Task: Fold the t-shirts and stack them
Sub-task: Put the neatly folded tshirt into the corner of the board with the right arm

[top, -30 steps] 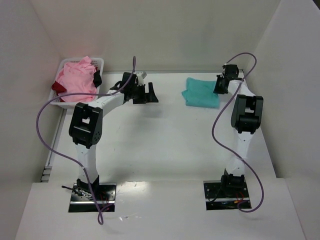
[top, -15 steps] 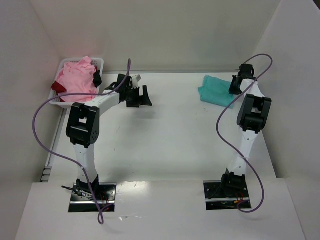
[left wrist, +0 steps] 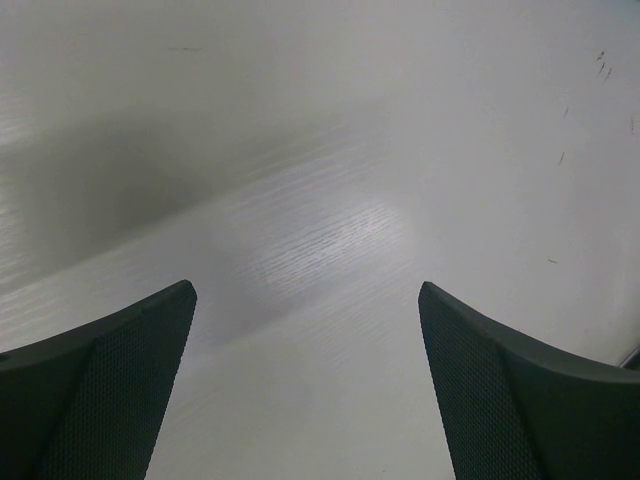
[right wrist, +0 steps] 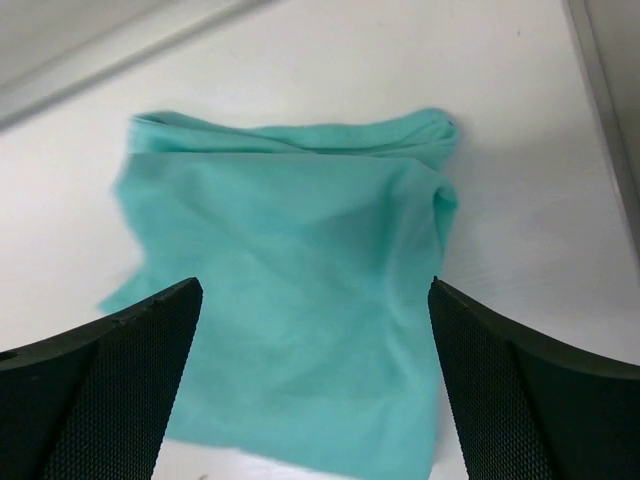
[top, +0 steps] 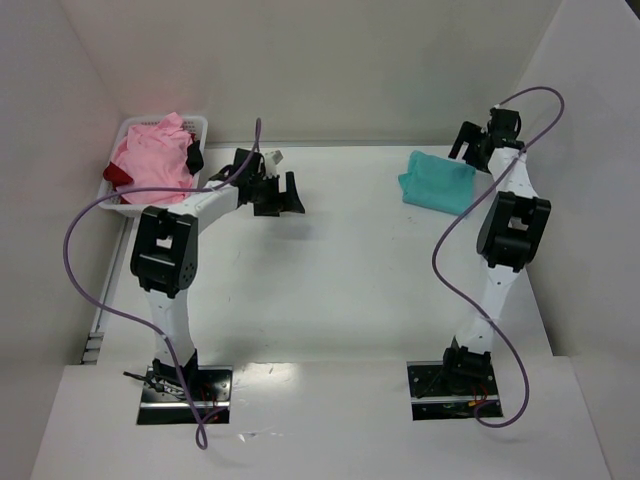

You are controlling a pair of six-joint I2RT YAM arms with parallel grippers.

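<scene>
A folded teal t-shirt (top: 437, 183) (right wrist: 300, 300) lies on the table at the far right. My right gripper (top: 474, 145) (right wrist: 315, 380) hangs open just above it, jaws wide, nothing between them. A light pink t-shirt (top: 150, 158) is piled in the white basket (top: 199, 124) at the far left, with a bit of dark red t-shirt (top: 115, 174) showing at its left side. My left gripper (top: 278, 193) (left wrist: 305, 390) is open over bare table, right of the basket, empty.
White walls close in the table on the left, back and right. The right arm's upper link (top: 512, 228) stands close to the right wall. Purple cables (top: 100, 215) loop off both arms.
The right gripper carried the teal t-shirt rightward toward the far right corner, then opened and let it go, lifting slightly. The left gripper shifted a little left.
</scene>
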